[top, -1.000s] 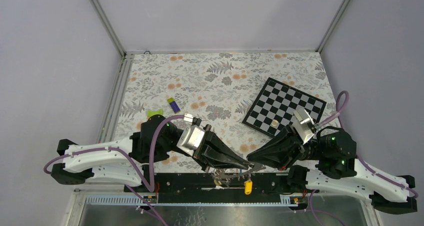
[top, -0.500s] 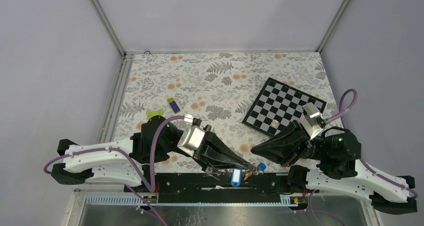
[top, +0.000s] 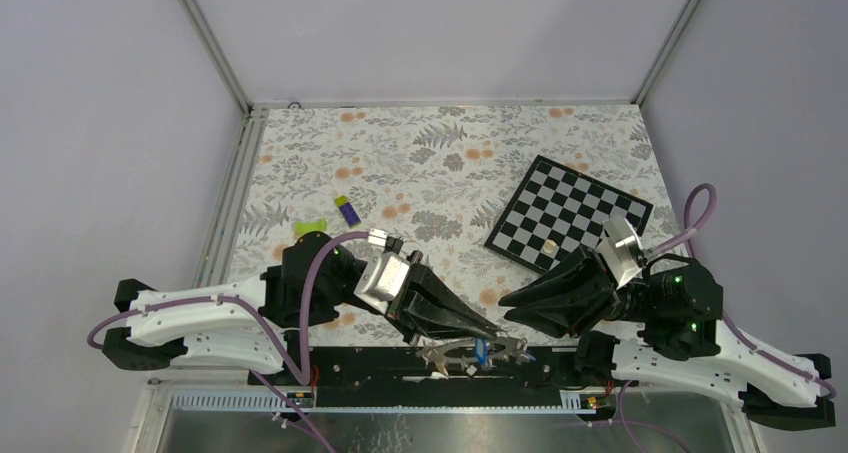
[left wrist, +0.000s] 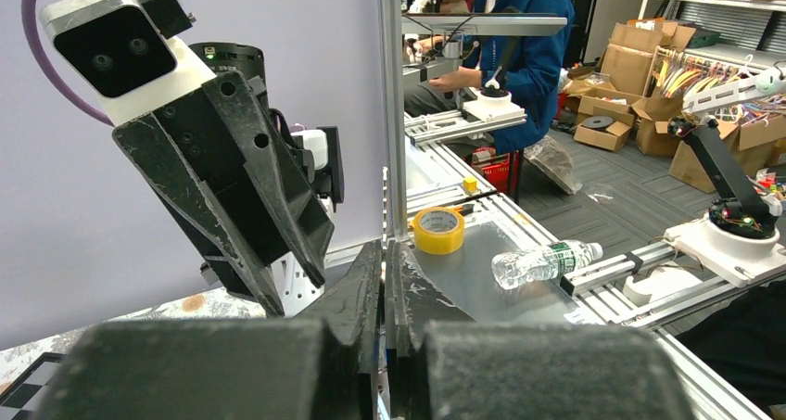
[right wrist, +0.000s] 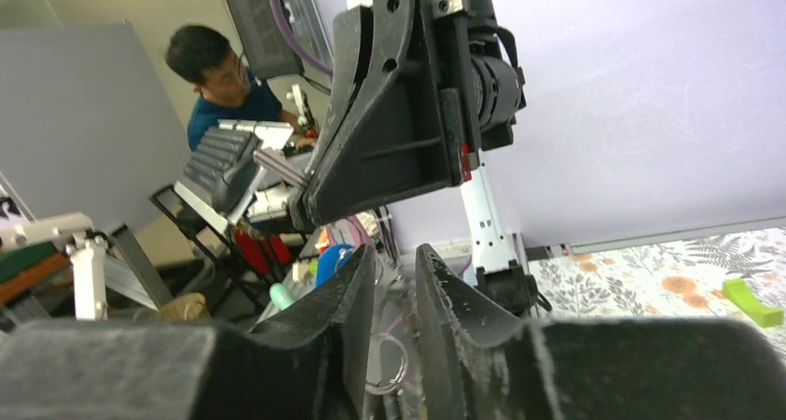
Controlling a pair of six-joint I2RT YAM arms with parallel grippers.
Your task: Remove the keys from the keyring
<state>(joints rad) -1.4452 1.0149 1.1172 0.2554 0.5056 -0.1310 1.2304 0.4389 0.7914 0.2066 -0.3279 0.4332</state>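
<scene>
**A:** Where is the keyring?

**B:** At the near edge of the bench (top: pixel 420 153), over the black base rail (top: pixel 380 365) between my two arms. The keyring (top: pixel 462 353) hangs right at the tips of my left hand (top: pixel 492 333), with the keys (top: pixel 484 349) bunched on it. One of them has a blue head.

**A:** And the left hand's grip?

**B:** Clenched on the keyring. From my left wrist the fingers (left wrist: pixel 366 281) lie flat together, with no gap between them.

**A:** The right hand?

**B:** My right hand (top: pixel 505 306) is released. A narrow slot shows between its fingers (right wrist: pixel 357 290) and nothing is pinched in it. Its tips sit just beside the bunch, slightly farther up the bench. I can't tell if they touch.

**A:** Anything else?

**B:** A chessboard (top: pixel 570 216) lies on the right. A purple block (top: pixel 347 210) and a green piece (top: pixel 310 227) lie on the left, well apart from the keys.
</scene>
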